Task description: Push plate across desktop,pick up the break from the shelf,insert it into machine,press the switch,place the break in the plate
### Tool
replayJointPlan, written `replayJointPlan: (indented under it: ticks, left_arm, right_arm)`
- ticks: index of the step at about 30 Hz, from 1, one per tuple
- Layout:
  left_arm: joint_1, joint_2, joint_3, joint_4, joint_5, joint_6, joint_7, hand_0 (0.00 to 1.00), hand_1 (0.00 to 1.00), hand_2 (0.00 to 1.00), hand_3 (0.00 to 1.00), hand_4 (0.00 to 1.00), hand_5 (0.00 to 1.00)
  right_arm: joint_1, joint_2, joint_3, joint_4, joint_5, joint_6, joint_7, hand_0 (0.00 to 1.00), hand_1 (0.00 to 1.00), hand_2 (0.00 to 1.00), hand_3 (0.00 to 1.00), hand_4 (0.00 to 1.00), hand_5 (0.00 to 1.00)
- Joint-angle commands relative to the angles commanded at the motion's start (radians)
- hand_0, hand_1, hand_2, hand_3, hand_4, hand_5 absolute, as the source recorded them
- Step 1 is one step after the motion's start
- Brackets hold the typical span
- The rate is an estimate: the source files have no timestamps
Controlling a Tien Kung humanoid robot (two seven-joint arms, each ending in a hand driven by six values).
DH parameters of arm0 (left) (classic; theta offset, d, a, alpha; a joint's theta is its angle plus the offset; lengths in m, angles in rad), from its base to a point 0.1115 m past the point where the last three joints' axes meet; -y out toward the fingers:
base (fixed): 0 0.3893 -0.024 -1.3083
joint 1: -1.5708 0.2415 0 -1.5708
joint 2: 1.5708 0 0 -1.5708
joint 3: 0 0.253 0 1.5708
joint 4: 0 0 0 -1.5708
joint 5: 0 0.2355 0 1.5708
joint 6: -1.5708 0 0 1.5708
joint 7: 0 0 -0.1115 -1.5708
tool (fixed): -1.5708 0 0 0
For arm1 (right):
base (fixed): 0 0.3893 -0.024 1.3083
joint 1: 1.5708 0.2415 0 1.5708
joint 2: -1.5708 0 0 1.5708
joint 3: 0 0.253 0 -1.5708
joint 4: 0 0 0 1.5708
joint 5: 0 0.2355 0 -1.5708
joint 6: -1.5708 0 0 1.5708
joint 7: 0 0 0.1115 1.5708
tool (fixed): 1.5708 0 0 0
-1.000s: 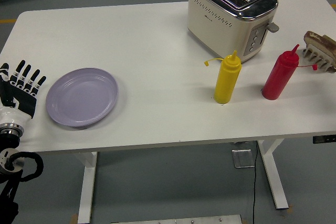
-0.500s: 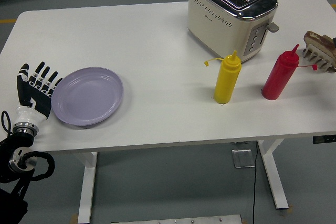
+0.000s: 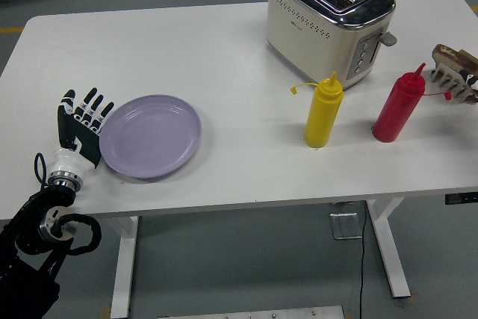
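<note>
You had the left hand (image 3: 81,128) at the table's (image 3: 224,57) near-left part, its 4 fingers (image 3: 91,106) straight and slightly fanned, pointing away from the robot, with the thumb out to the left. It gripped nothing. The side of the hand sat flat against the left rim of the lavender plate (image 3: 151,135), touching it. The plate lay flat on the white top, near the front edge and left of centre, with nothing on it.

Your right hand was partly in the picture, at its right edge.

The cream and chrome toaster (image 3: 328,20) stood at the far side of the table, right of centre, with both of its slots facing up and its lever (image 3: 387,38) on the end face that pointed toward the right. Whether anything sat in the slots could not be made out. In front of the toaster stood 1 yellow squeeze bottle (image 3: 324,112), upright, and to its right 1 red squeeze bottle (image 3: 399,108), also upright; the 2 were apart from each other and from the toaster. At the table's right edge was the slotted rack (image 3: 454,76) with a slice of bread (image 3: 449,54) standing in it, partly cut off by the frame. The plate was well apart from the toaster, the bottles and the rack.
</note>
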Motion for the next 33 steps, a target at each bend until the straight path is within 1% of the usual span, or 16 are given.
replayJointPlan:
  ticks: [1, 6, 7, 12, 13, 18, 19, 24, 25, 27, 30, 31, 33]
  left_arm:
    - [-0.003, -0.003, 0.008, 0.001, -0.002, 0.0, 0.0, 0.86, 0.909, 0.983, 0.908, 0.637, 0.998]
    - [-0.019, -0.02, 0.056, 0.008, -0.013, -0.001, -0.003, 0.86, 0.909, 0.983, 0.908, 0.637, 0.998]
    - [-0.023, -0.024, 0.067, 0.009, -0.016, -0.001, -0.004, 0.86, 0.908, 0.981, 0.908, 0.638, 0.998]
    - [-0.038, -0.037, 0.115, 0.011, -0.029, 0.001, -0.01, 0.86, 0.908, 0.981, 0.908, 0.638, 0.998]
    - [-0.041, -0.039, 0.123, 0.011, -0.031, 0.001, -0.011, 0.859, 0.906, 0.982, 0.908, 0.638, 0.998]
    - [-0.054, -0.052, 0.163, 0.01, -0.04, 0.002, -0.014, 0.859, 0.906, 0.982, 0.908, 0.638, 0.998]
    - [-0.058, -0.056, 0.172, 0.009, -0.043, 0.003, -0.015, 0.86, 0.907, 0.982, 0.908, 0.639, 0.998]
    - [-0.07, -0.066, 0.199, 0.008, -0.05, 0.006, -0.019, 0.86, 0.907, 0.982, 0.908, 0.639, 0.998]
    - [-0.073, -0.068, 0.204, 0.008, -0.051, 0.007, -0.02, 0.861, 0.907, 0.981, 0.908, 0.639, 0.998]
    - [-0.076, -0.07, 0.209, 0.007, -0.052, 0.007, -0.021, 0.861, 0.907, 0.981, 0.908, 0.639, 0.998]
    - [-0.083, -0.074, 0.219, 0.005, -0.054, 0.009, -0.023, 0.861, 0.907, 0.981, 0.908, 0.639, 0.998]
    - [-0.084, -0.075, 0.221, 0.005, -0.054, 0.01, -0.024, 0.86, 0.907, 0.981, 0.908, 0.64, 0.998]
    - [-0.086, -0.076, 0.223, 0.004, -0.055, 0.01, -0.024, 0.86, 0.907, 0.981, 0.908, 0.64, 0.998]
  right_arm:
    - [0.004, -0.002, -0.004, -0.005, -0.003, 0.002, 0.0, 0.938, 0.882, 0.904, 0.924, 0.723, 0.134]
    - [0.031, -0.01, -0.037, -0.039, -0.038, -0.006, 0.002, 0.938, 0.882, 0.904, 0.924, 0.723, 0.134]
    - [0.038, -0.012, -0.045, -0.048, -0.046, -0.013, 0.004, 0.895, 0.843, 0.863, 0.877, 0.721, 0.136]
    - [0.072, -0.019, -0.081, -0.087, -0.085, -0.045, 0.014, 0.895, 0.843, 0.863, 0.877, 0.721, 0.136]
    - [0.077, -0.02, -0.087, -0.093, -0.093, -0.052, 0.016, 0.838, 0.798, 0.801, 0.835, 0.715, 0.139]
    - [0.109, -0.023, -0.119, -0.132, -0.128, -0.099, 0.023, 0.838, 0.798, 0.801, 0.835, 0.715, 0.139]
    - [0.117, -0.023, -0.127, -0.142, -0.136, -0.107, 0.025, 0.752, 0.728, 0.728, 0.76, 0.707, 0.136]
    - [0.145, -0.026, -0.152, -0.172, -0.162, -0.13, 0.032, 0.752, 0.728, 0.728, 0.76, 0.707, 0.136]
    - [0.15, -0.027, -0.157, -0.177, -0.169, -0.133, 0.032, 0.683, 0.68, 0.662, 0.726, 0.7, 0.132]
    - [0.159, -0.027, -0.164, -0.186, -0.183, -0.139, 0.032, 0.683, 0.68, 0.662, 0.726, 0.7, 0.132]
    - [0.179, -0.032, -0.184, -0.205, -0.223, -0.161, 0.035, 0.683, 0.68, 0.662, 0.726, 0.7, 0.132]
    - [0.186, -0.033, -0.191, -0.212, -0.238, -0.169, 0.035, 0.615, 0.626, 0.617, 0.7, 0.692, 0.136]
    - [0.195, -0.036, -0.2, -0.22, -0.262, -0.18, 0.036, 0.615, 0.626, 0.617, 0.7, 0.692, 0.136]
